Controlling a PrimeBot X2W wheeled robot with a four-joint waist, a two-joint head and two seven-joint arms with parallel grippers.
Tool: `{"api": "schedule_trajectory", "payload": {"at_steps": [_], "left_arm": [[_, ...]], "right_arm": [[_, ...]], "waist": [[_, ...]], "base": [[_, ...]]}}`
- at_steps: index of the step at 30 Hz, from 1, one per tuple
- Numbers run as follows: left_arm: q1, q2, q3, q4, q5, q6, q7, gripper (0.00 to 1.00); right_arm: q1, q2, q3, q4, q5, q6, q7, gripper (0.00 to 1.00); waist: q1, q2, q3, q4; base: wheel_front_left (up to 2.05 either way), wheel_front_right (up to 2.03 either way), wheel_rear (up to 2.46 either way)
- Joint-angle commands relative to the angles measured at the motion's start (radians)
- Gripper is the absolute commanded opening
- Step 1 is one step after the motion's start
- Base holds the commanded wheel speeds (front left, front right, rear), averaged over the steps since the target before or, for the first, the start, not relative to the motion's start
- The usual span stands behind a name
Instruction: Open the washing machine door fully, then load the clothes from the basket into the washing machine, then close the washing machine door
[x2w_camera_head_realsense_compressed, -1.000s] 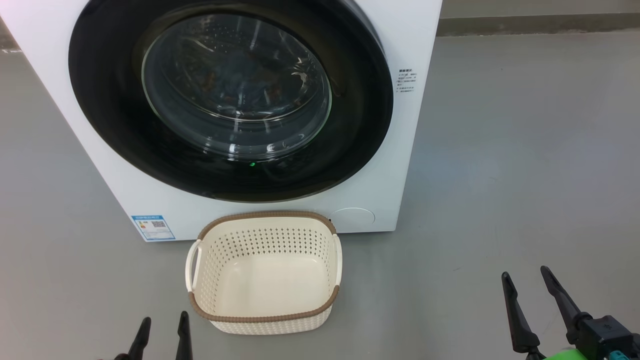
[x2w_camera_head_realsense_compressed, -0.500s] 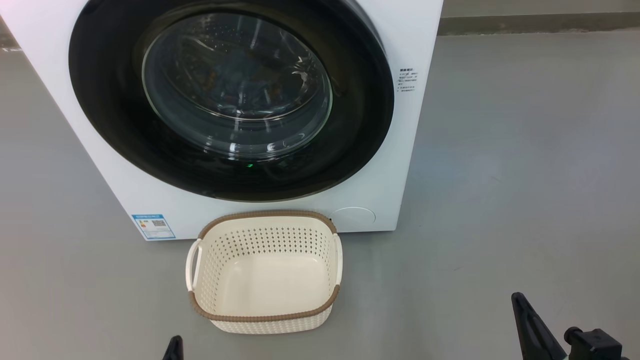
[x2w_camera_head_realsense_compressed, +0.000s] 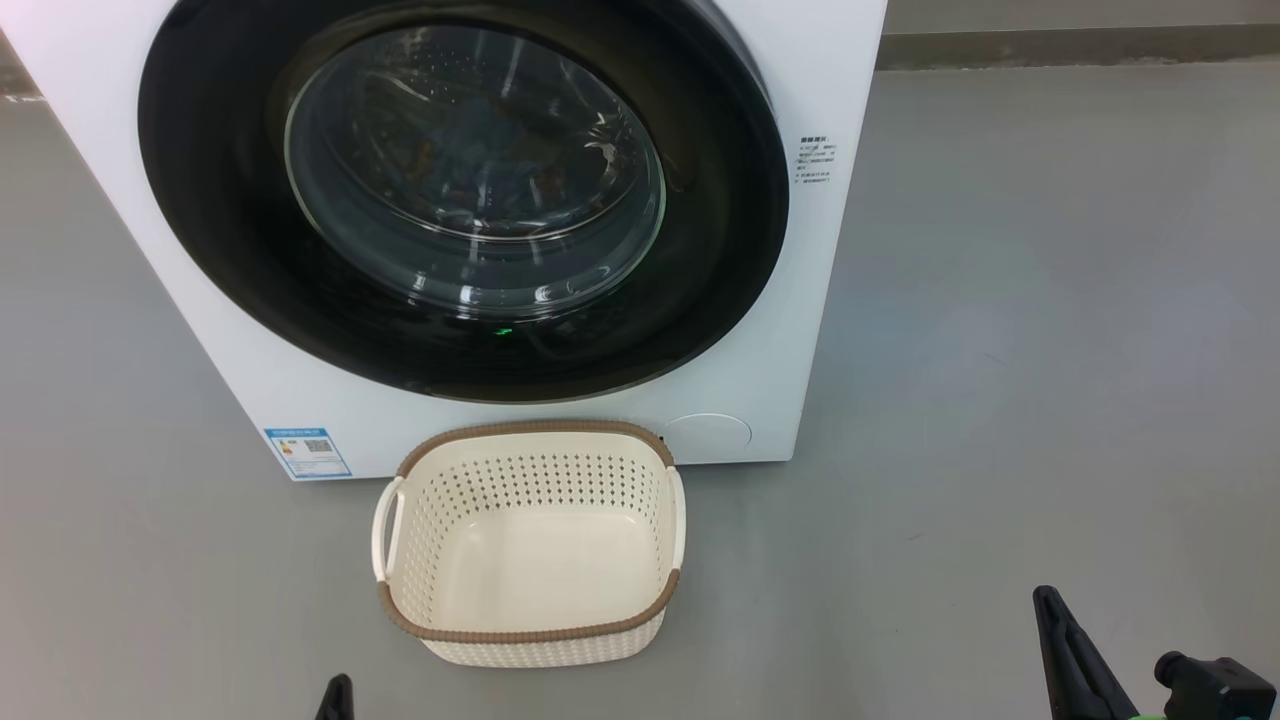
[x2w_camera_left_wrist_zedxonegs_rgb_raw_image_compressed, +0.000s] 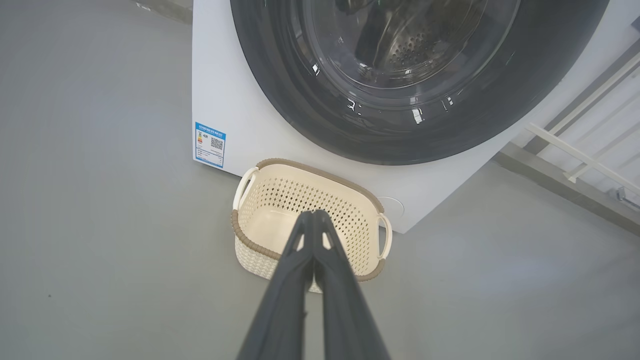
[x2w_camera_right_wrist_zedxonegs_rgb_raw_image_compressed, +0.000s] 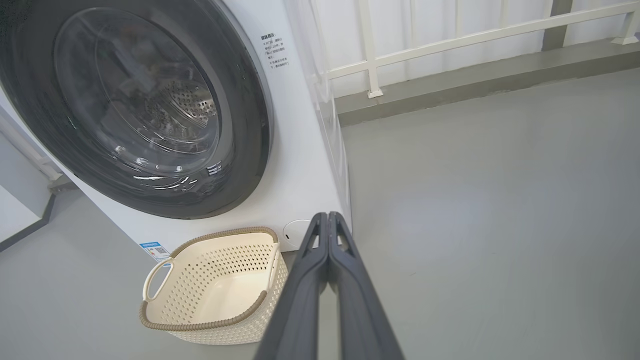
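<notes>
Since the washing machine door (x2w_camera_head_realsense_compressed: 462, 205) sits flush against the washing machine (x2w_camera_head_realsense_compressed: 790, 390) in my head view, and the basket (x2w_camera_head_realsense_compressed: 530, 633) on the floor just before it holds nothing, I judge the last step, closing the door, done. Dim blue and orange-brown shapes behind the glass I take for the clothes (x2w_camera_head_realsense_compressed: 495, 188), inside the drum. My left gripper (x2w_camera_head_realsense_compressed: 336, 700) shows as a tip at the bottom edge, my right gripper (x2w_camera_head_realsense_compressed: 1065, 650) low at the right; neither touches the basket.

From my left wrist, my two fingers (x2w_camera_left_wrist_zedxonegs_rgb_raw_image_compressed: 292, 280) are pressed together with nothing between them, pointing over the empty basket toward the door.

From my right wrist, the fingers (x2w_camera_right_wrist_zedxonegs_rgb_raw_image_compressed: 305, 285) meet at their tips as well, empty, aimed at the machine's lower right corner.

What is left, I think, calls for no grasp: only a check that the door has latched, and a push on its rim if not.
</notes>
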Motion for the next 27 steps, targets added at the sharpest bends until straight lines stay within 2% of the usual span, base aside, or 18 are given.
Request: {"api": "schedule_trajectory", "payload": {"at_steps": [1, 27], "left_arm": [[-0.043, 0.013, 0.015, -0.018, -0.027, -0.006, 0.007, 0.0], [-0.088, 0.018, 0.054, -0.011, -0.288, -0.019, 0.08, 0.0]], "right_arm": [[-0.04, -0.005, 0.002, -0.02, 0.033, -0.001, 0.005, 0.0], [-0.08, -0.009, 0.005, 0.002, 0.343, -0.002, 0.079, 0.0]], "waist": [[-0.0001, 0.0, 0.0, 0.0], [-0.0001, 0.0, 0.002, 0.002]], "base": [[0.0, 0.0, 0.0], [0.0, 0.0, 0.0]]}}
